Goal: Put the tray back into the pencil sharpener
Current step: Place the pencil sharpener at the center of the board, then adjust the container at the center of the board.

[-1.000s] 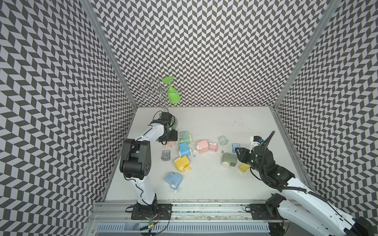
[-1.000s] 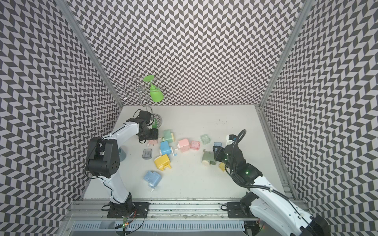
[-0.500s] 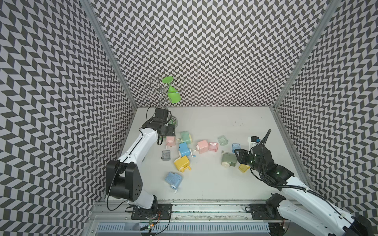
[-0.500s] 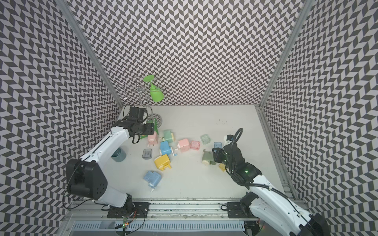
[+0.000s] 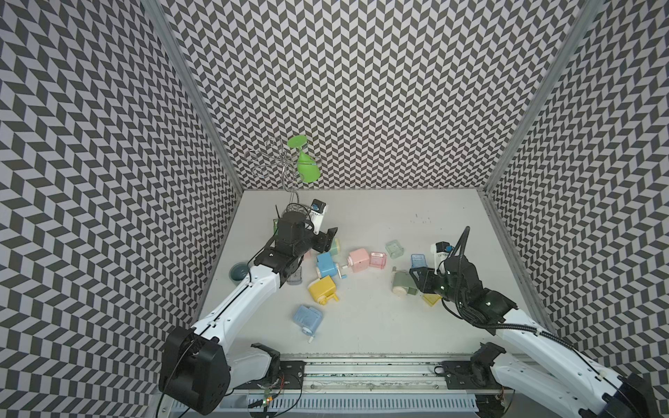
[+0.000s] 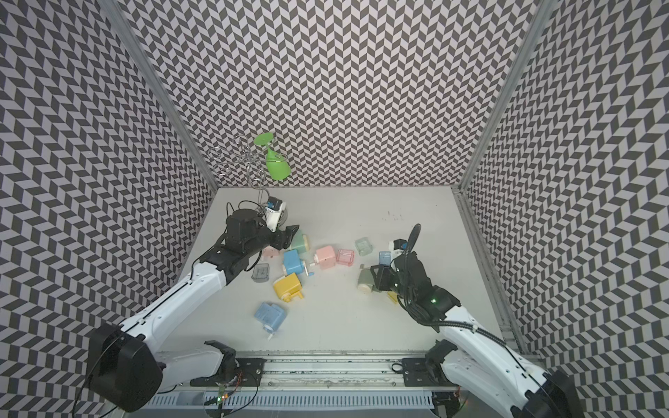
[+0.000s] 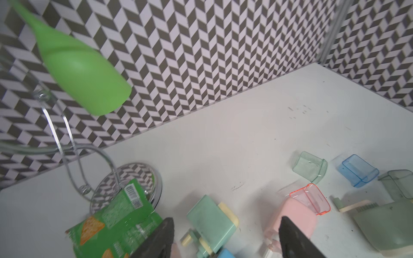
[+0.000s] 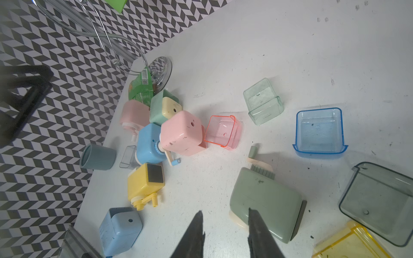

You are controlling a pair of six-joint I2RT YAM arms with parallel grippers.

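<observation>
Task barely started, nothing seated yet. Sage sharpener [image 8: 266,201] lay on the counter [image 8: 290,55]. Its slot was not visible and I saw no tray in it.

Smoky grey tray [image 8: 380,201] sat loose, mouth up, just beside the sage sharpener. By colour it was probably the match, but that is a guess. Could not tell if the two touched. Yellow tray [image 8: 348,243] was also just beside the sage sharpener and partly cut off. Blue tray [image 8: 319,131], mint tray [image 8: 263,101] and pink tray [image 8: 223,131] lay loose too, farther from the sage sharpener.

Right claw [image 8: 224,214] hung low at the sage sharpener. Its jaws were apart with bare counter showing between them. One jaw overlapped the sharpener's corner, and it was grasping nothing.

Left claw [image 7: 225,220] was well apart from the sage sharpener, above the mint sharpener [image 7: 212,219] and pink sharpener [image 7: 297,210]. It was spread wide and empty.

Left to do, as I judged it:
- pick up a tray
- turn it to face the slot
- slide it home, likely with the other claw steadying the body

Several sharpeners looked trayless, so the intended pair was not certain.
</observation>
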